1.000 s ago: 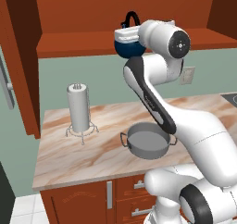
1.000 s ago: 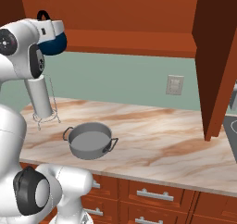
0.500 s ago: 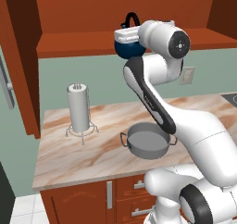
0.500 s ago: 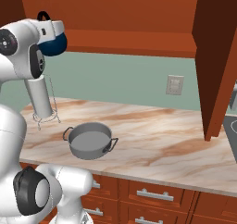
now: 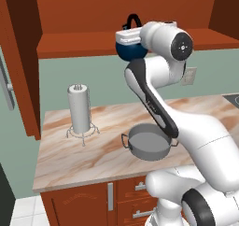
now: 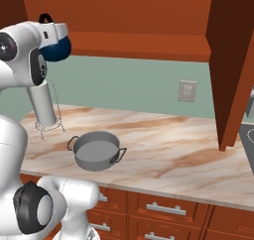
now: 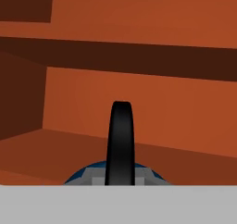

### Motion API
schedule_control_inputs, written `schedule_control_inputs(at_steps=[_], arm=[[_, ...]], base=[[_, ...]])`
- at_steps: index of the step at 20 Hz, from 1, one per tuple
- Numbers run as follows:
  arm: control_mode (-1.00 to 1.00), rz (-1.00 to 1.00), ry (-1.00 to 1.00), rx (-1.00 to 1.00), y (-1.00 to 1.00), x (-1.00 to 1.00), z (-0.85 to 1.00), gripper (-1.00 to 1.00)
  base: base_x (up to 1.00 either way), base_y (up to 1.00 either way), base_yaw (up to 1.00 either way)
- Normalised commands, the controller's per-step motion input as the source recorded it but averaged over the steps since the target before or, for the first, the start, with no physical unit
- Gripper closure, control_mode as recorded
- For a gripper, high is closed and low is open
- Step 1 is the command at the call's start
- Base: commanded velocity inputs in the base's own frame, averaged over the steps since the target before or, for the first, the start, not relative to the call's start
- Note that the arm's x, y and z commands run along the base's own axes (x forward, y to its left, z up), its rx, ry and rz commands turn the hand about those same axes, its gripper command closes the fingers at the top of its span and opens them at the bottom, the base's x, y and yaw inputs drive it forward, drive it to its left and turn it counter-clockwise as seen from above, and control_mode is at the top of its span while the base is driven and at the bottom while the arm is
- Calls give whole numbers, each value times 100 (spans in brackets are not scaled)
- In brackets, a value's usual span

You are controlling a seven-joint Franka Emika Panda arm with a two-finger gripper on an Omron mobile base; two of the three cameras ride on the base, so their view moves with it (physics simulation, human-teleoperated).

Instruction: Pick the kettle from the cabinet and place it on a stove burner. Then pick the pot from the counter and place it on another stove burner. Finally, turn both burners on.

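End effector (image 5: 132, 33) clamped on kettle (image 5: 130, 51) handle, no readable writing

A white paper-towel roll (image 5: 78, 108) stands upright in a thin wire holder (image 5: 82, 133) near the back left of the counter; from the right base view the roll (image 6: 42, 105) sits at the far left. A pale wall outlet (image 6: 187, 90) is set in the green wall (image 6: 129, 83) above the counter. Below are wooden drawers (image 6: 166, 207) with silver bar handles (image 6: 160, 209). A white tiled floor (image 5: 23, 212) shows at lower left.
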Motion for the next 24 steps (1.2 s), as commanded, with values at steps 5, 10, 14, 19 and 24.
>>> schedule_control_inputs(at_steps=[5, 10, 14, 19, 24], arm=[[-100, 0, 0, 0, -1, -51, 0, 100], [-100, 0, 0, 0, -11, -35, 0, 100], [-100, 0, 0, 0, -14, -29, 0, 100], [-100, 0, 0, 0, -14, -21, 0, 100], [-100, 0, 0, 0, -1, -8, 0, 100]], base=[[0, 0, 0], [0, 0, 0], [0, 0, 0], [0, 0, 0], [0, 0, 0]])
